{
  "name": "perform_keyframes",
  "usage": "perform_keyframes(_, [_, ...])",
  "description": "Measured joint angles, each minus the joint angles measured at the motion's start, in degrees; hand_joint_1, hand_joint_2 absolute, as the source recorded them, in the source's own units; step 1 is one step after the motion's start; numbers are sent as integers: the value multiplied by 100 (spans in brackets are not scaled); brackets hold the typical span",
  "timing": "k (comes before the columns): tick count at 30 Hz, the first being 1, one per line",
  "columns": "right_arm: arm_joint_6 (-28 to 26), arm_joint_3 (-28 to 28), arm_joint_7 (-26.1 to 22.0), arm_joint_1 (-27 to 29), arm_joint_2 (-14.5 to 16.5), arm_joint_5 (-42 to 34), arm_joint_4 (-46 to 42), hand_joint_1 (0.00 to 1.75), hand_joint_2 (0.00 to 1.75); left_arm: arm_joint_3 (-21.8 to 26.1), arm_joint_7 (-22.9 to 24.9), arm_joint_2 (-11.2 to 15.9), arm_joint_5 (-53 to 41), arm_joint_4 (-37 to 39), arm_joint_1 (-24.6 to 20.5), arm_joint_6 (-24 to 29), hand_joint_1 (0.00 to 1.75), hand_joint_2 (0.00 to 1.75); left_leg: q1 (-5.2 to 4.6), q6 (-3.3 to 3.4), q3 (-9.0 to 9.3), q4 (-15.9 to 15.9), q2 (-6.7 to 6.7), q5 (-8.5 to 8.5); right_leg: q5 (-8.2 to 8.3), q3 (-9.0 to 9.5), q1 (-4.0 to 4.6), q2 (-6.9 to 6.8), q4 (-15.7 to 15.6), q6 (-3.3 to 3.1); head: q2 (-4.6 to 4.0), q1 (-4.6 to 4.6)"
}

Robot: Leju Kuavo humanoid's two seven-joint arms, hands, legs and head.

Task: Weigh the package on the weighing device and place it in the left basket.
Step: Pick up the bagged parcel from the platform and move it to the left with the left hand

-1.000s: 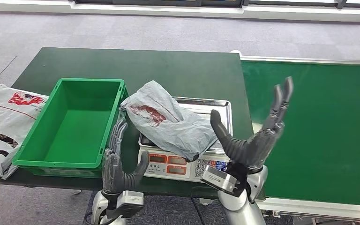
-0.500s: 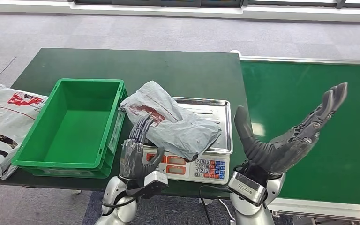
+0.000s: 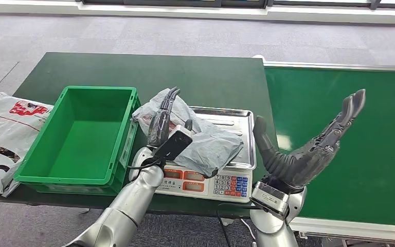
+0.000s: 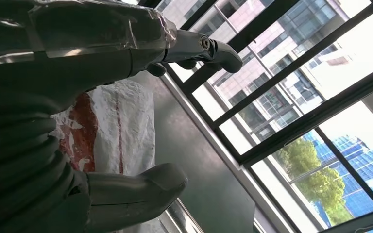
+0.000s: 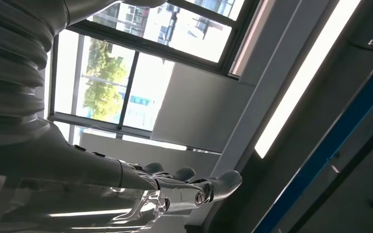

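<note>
Overhead, I see my left hand (image 3: 163,123) raised over the left end of the package (image 3: 195,138), fingers straight and close together, pointing away from me; whether they touch the bag I cannot tell. From the left wrist camera, the thumb (image 4: 136,187) and fingers (image 4: 194,46) stand apart with nothing between them, and the package (image 4: 111,128) shows beyond as crinkled white plastic with a red print. My right hand (image 3: 308,149) is held up over the green conveyor (image 3: 349,170), palm open, fingers spread, holding nothing; its wrist camera looks up at windows and a ceiling light past the fingers (image 5: 199,187). The package lies on the scale (image 3: 221,180), draped across the steel pan toward the pan's left edge. Just left of the scale sits the green basket (image 3: 100,92) near the bench's (image 3: 149,67) front edge. A white bag (image 3: 5,131) hangs off the bench's left edge.
</note>
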Motion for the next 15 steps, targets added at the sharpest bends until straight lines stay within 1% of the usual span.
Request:
perform_keyframes(3, [0, 14, -1, -13, 1, -44, 83, 0, 175, 125, 76, -23, 70, 466, -393, -151, 0, 175, 0, -1, -1, 0, -1, 0, 0, -1, 1, 0, 2, 0, 0, 1])
perform_keyframes(5, [0, 25, -1, -20, 3, -55, 128, 0, 175, 182, 95, -36, 79, 682, -561, -185, 0, 175, 0, -1, -1, 0, 0, 0, -1, -2, 1, 1, 2, 0, 0, 0])
perform_keyframes(12, [0, 31, -1, -34, 12, -68, 236, 0, 175, 266, 138, -66, 47, 1091, -819, -176, 0, 175, 0, 0, -3, 0, 0, 0, -2, -3, 0, 1, 2, 0, -1, 1])
perform_keyframes(15, [0, 58, -1, -44, 14, -85, 273, 0, 175, 268, 357, -89, -212, 1305, -923, -24, 0, 175, 0, 0, -3, 0, 0, 0, -2, -3, 0, 1, 1, 1, 0, 1])
